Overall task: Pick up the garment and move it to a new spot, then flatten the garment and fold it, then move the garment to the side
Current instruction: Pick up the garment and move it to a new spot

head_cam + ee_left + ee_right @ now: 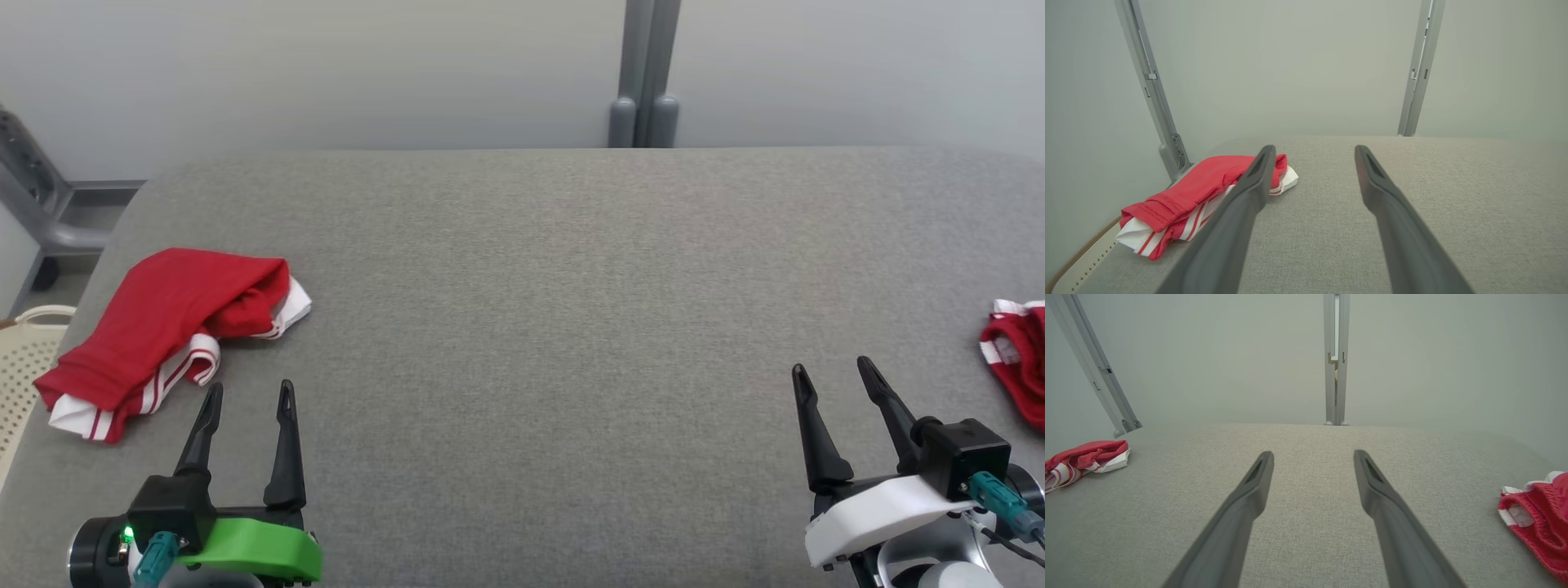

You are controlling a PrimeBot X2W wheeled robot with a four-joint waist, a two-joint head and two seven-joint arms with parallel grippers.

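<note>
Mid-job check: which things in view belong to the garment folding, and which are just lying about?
Job: left red garment, loosely folded; right red garment, crumpled; left end effector, open; right end effector, open; grey table.
Lying about: cream basket; grey post.

Left hand (1312,153) spread empty beside folded red garment (1196,192).

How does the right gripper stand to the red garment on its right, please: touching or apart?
Apart. The right wrist view shows bare grey surface between right gripper and red garment.
</note>
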